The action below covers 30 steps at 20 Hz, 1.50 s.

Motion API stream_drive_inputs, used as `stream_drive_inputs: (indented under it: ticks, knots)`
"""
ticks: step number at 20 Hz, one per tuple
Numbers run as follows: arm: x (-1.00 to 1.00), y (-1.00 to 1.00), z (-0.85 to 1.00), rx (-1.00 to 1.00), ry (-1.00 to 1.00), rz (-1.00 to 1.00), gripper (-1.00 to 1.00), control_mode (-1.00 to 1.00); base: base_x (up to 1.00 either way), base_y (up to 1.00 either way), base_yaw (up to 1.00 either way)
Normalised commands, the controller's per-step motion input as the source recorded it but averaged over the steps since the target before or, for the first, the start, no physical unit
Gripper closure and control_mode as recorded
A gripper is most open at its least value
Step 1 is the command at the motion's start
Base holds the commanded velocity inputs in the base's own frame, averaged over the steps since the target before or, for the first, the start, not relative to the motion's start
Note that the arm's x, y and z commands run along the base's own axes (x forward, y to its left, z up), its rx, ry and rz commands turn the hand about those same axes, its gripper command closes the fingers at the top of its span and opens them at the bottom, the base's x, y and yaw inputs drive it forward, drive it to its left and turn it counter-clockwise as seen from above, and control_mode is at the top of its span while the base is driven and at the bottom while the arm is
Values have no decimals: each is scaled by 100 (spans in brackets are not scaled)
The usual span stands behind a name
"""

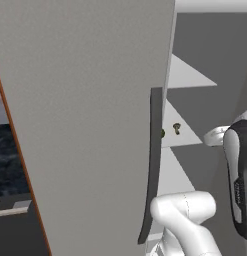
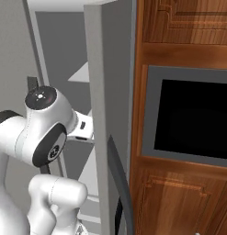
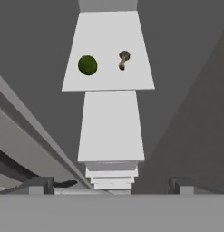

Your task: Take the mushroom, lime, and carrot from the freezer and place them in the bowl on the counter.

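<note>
The freezer (image 1: 85,125) stands with its flat grey door swung wide. On a white inner shelf (image 3: 109,79) lie the round dark-green lime (image 3: 87,65) and, right of it, the small brownish mushroom (image 3: 124,60). The left base view shows the mushroom (image 1: 176,128) past the door edge, with the lime (image 1: 163,133) half hidden behind that edge. My gripper (image 3: 111,185) is open and empty, well back from that shelf, its fingertips (image 3: 41,185) spread wide. The carrot and the bowl are out of view. A strip of dark marbled counter (image 1: 7,155) appears at the far left.
The door's dark handle strip (image 1: 152,165) runs close beside my arm. More white shelves (image 3: 111,131) stack beyond the one with the food. Wooden cabinets (image 2: 184,27) and a black-fronted built-in appliance (image 2: 193,114) stand right of the freezer.
</note>
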Motion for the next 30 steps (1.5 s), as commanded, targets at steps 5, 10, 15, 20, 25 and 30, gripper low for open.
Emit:
stream_drive_inputs:
  ticks: [5,10,15,20,25,30]
  knots:
    - [74,0,-34,0,-6,0,-100,-100,0,0,0]
    - [88,0,-29,0,-4,0,-100,-100,0,0,0]
    - [77,3,-20,0,0,-1,-100,-100,0,0,0]
    - [75,0,-17,2,0,0,-100,-100,0,0,0]
    - [57,-2,-31,5,5,0,-100,-100,0,0,0]
    - [51,-9,-32,7,6,0,-100,-100,0,0,0]
